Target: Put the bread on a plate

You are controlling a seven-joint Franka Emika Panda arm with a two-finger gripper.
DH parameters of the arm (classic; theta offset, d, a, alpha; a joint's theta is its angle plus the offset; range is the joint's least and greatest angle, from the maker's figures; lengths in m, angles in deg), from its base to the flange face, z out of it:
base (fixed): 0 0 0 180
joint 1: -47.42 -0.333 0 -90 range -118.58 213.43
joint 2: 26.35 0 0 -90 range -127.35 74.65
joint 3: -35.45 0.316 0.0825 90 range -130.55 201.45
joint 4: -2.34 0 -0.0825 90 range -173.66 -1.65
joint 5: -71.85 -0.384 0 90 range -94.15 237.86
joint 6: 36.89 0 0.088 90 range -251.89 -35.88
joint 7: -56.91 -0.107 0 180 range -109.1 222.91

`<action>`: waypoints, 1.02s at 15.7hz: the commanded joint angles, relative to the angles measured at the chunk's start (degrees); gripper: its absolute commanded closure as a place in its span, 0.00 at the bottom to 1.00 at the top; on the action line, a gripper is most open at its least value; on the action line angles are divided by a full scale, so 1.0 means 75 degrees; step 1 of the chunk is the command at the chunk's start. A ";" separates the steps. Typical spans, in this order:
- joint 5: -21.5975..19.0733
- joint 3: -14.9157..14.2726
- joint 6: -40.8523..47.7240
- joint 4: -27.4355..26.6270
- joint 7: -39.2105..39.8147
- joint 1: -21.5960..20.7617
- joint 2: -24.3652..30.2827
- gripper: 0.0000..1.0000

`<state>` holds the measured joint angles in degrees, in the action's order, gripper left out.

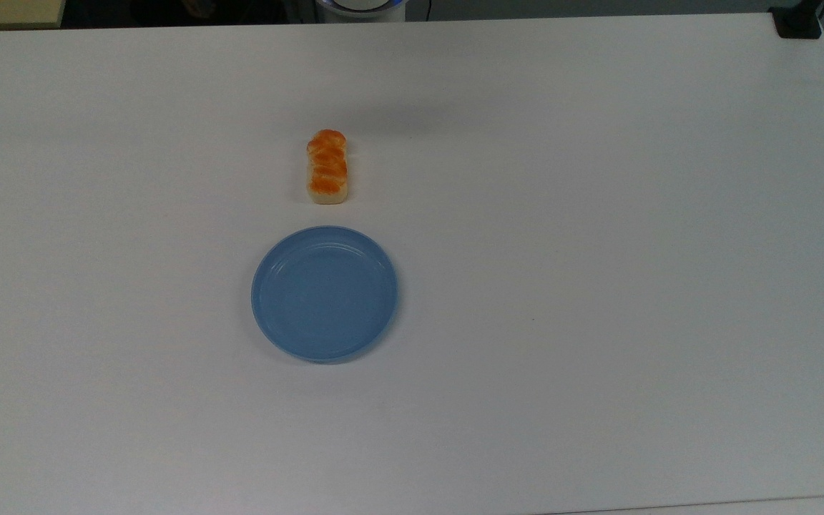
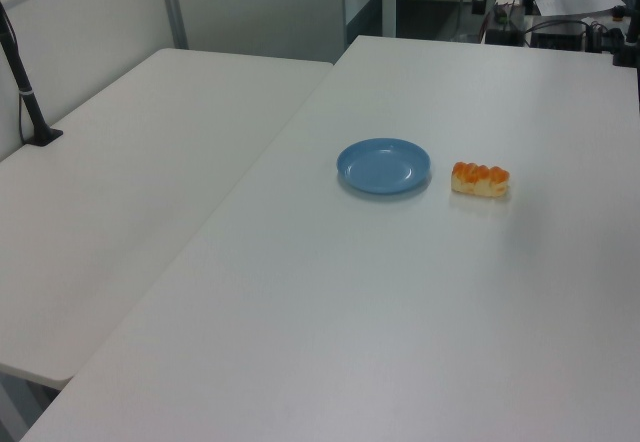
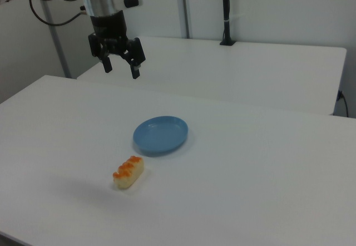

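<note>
Right view: gripper [image 3: 120,67] up in upper left of frame, fingers spread, holding nothing. Bread [image 3: 128,172] on table [image 3: 267,168] lower left of centre, just beside plate [image 3: 161,134], not touching. Looks like pre-grasp; next move needs descent over loaf, pinch across narrow sides.

main table [image 1: 598,286]: white, plain top, wide and bare on most of its surface.
second table [image 2: 130,212]: white, just beside the main table on the left view's left, a thin seam between them.
black pole [image 3: 226,12]: upright, its base standing on the second table's far edge in the right view.
wall panels [image 3: 278,6]: pale, behind the tables.
</note>
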<state>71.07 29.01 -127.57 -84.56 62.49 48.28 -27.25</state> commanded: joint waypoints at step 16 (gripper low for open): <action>-0.0094 -0.0033 -0.0027 -0.0096 -0.0347 -0.0033 0.0225 0.00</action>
<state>71.06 28.90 -127.86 -84.26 60.90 48.39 -27.15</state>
